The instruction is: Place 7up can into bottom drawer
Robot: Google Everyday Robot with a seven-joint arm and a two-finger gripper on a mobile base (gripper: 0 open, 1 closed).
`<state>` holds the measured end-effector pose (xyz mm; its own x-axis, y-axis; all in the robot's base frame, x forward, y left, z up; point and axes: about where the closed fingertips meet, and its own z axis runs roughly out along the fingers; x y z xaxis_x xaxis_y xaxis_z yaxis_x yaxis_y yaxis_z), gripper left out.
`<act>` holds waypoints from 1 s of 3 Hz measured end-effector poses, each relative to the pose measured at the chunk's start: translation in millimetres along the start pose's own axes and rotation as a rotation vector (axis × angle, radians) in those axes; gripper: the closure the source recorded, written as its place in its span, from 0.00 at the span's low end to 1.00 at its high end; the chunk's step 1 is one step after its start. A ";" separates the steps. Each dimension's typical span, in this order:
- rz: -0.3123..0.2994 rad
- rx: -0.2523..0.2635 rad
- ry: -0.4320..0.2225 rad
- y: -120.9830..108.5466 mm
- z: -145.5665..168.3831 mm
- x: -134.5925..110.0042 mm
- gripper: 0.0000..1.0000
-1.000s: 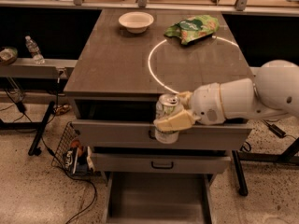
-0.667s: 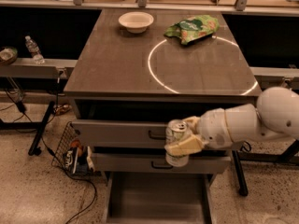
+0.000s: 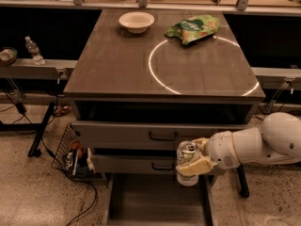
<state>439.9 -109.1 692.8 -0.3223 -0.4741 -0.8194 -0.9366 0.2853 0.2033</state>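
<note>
My gripper point(image 3: 192, 164) is shut on the 7up can point(image 3: 186, 155), a small can with a silver top held upright. The white arm reaches in from the right. The can hangs in front of the second grey drawer front, just above the right half of the bottom drawer point(image 3: 117, 206), which is pulled out as a shallow grey tray with a flat floor and low side walls. The tan fingers point(image 3: 194, 166) wrap the can's middle and hide part of its label.
The cabinet's dark top point(image 3: 117, 69) carries a white bowl point(image 3: 136, 21) and a green chip bag point(image 3: 193, 28). Two upper grey drawer fronts point(image 3: 122, 134) have dark handles. A water bottle point(image 3: 34, 51) stands on a side rail at left. A wire basket point(image 3: 70, 157) and cables lie at lower left.
My gripper has carried the can downward and a little to the right, from the top drawer front to just above the open bottom drawer.
</note>
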 end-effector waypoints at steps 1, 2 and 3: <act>-0.002 0.019 -0.002 -3.9 11.6 13.0 1.00; 0.017 0.062 0.003 -20.9 48.8 70.6 1.00; 0.069 0.141 0.038 -59.3 95.7 168.6 1.00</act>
<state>454.2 -126.2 491.3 -0.3926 -0.4802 -0.7844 -0.8845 0.4307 0.1791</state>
